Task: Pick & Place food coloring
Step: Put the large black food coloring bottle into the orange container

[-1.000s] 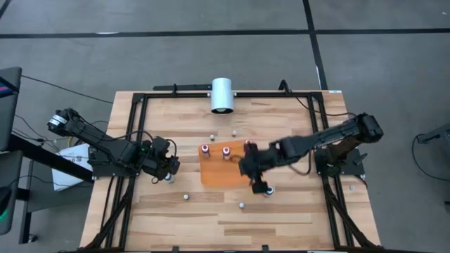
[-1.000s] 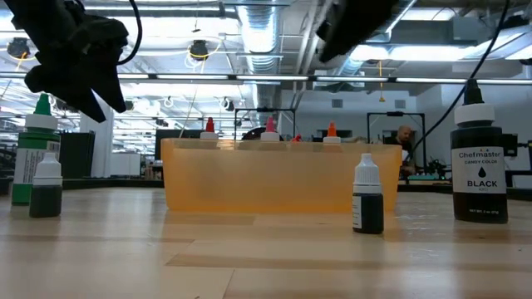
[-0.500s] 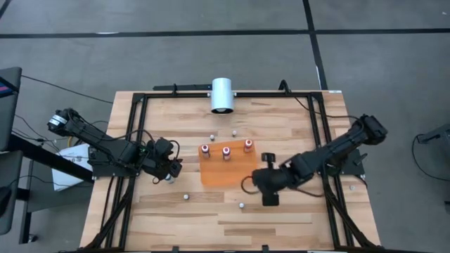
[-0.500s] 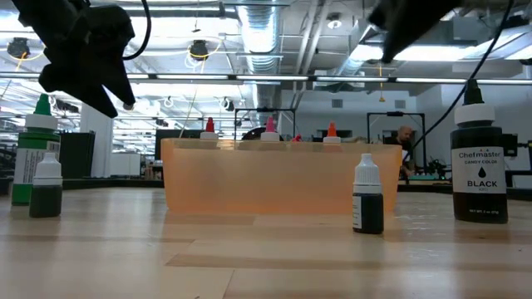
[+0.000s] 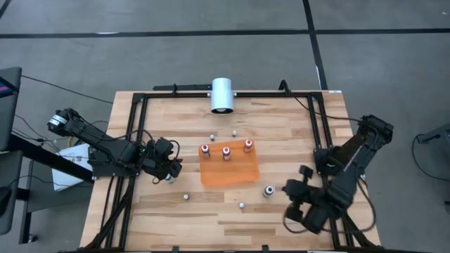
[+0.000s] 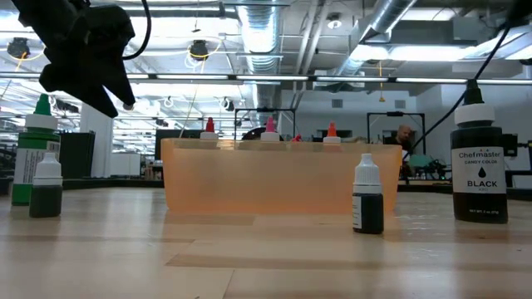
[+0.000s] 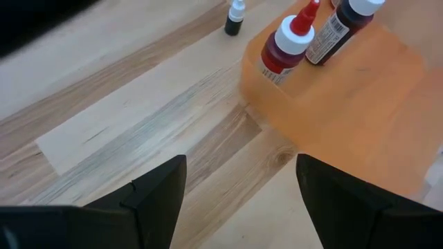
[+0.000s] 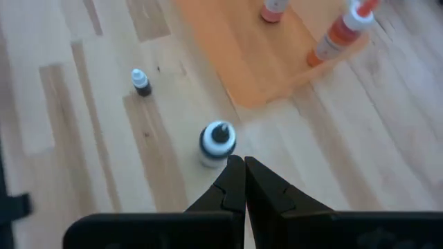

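Left hand (image 5: 169, 171) open over wooden table (image 5: 295, 126), ducted ceiling (image 6: 274, 25)

Free room and obstacles. The tray (image 5: 228, 169) fills the middle of the surface (image 5: 281, 123); three bottles (image 5: 226, 151) stand in a row along its far edge, leaving its near half bare. Loose bottles dot the planks around it: two behind the tray (image 5: 222, 133), two in front (image 5: 213, 202), and a black-capped one (image 5: 268, 190) just beside its right corner. The left pincer (image 5: 169, 171) hangs open left of the tray; the right pincer (image 8: 239, 181) is shut, at the front right.
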